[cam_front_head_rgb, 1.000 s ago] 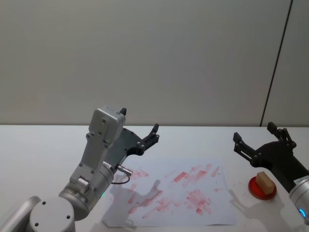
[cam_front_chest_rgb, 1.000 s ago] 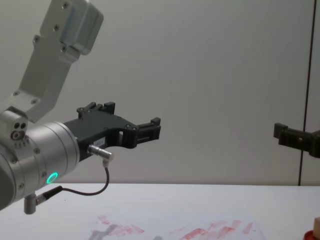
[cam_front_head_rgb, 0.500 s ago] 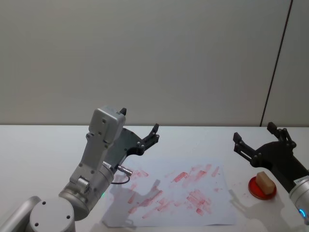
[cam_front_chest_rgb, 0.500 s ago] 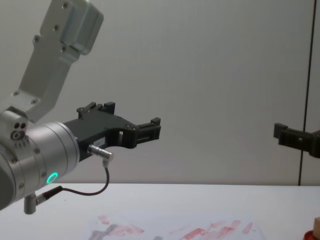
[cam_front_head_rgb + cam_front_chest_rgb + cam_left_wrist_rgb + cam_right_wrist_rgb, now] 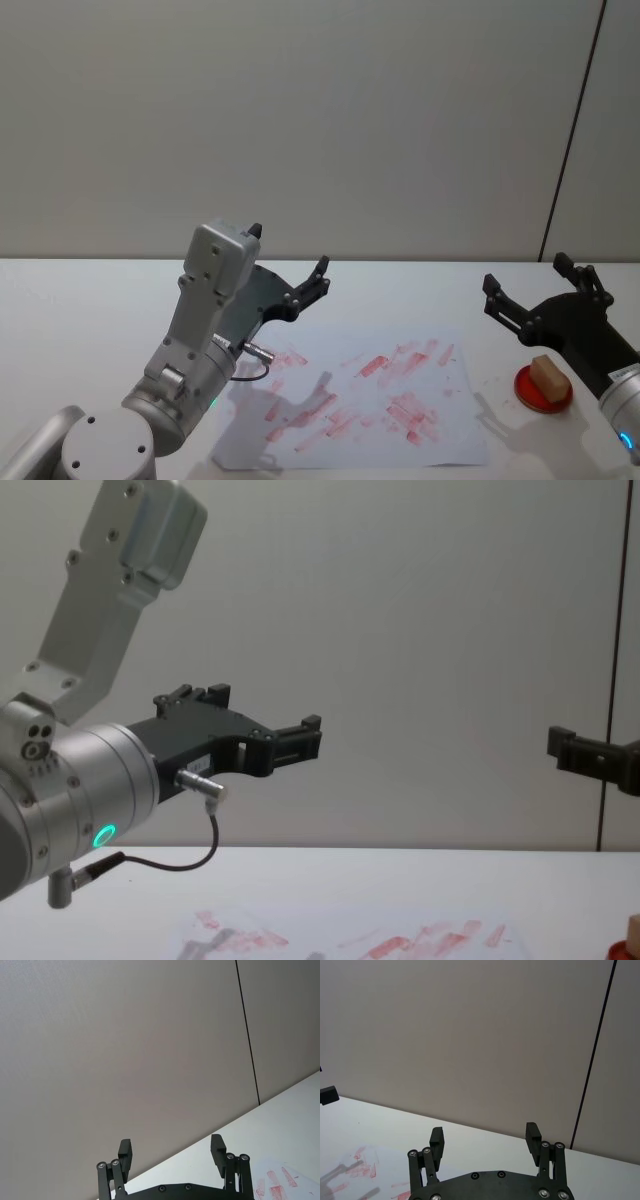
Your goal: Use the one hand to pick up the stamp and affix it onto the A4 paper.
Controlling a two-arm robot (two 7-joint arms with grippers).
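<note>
Nothing has shifted since a second ago: both arms and every item sit where they were. The round red ink pad (image 5: 526, 393) rests on the white surface (image 5: 80, 300) to the right of the A4 paper (image 5: 350, 400), just clear of its right edge. It carries the stamp (image 5: 547, 375), a small tan wooden block lying on its top. In the chest view the stamp (image 5: 634, 926) and the ink pad (image 5: 626, 950) show at the lower right corner.

The right hand (image 5: 526, 274) hangs above the surface just behind the ink pad. Its fingers are spread wide with nothing between them, and it is well clear of the stamp. Its wrist view shows the same spread right hand (image 5: 485, 1135) pointing at the grey wall (image 5: 470, 1035).

The A4 paper lies flat in the middle of the surface, smeared with red and pink marks across most of its face. The left hand (image 5: 290, 250) is raised over the paper's far left corner on the big silver left arm (image 5: 205, 320), also spread and empty, as its wrist view confirms (image 5: 172, 1147). That arm casts a shadow on the sheet. Nothing lies between the right hand and the stamp.
</note>
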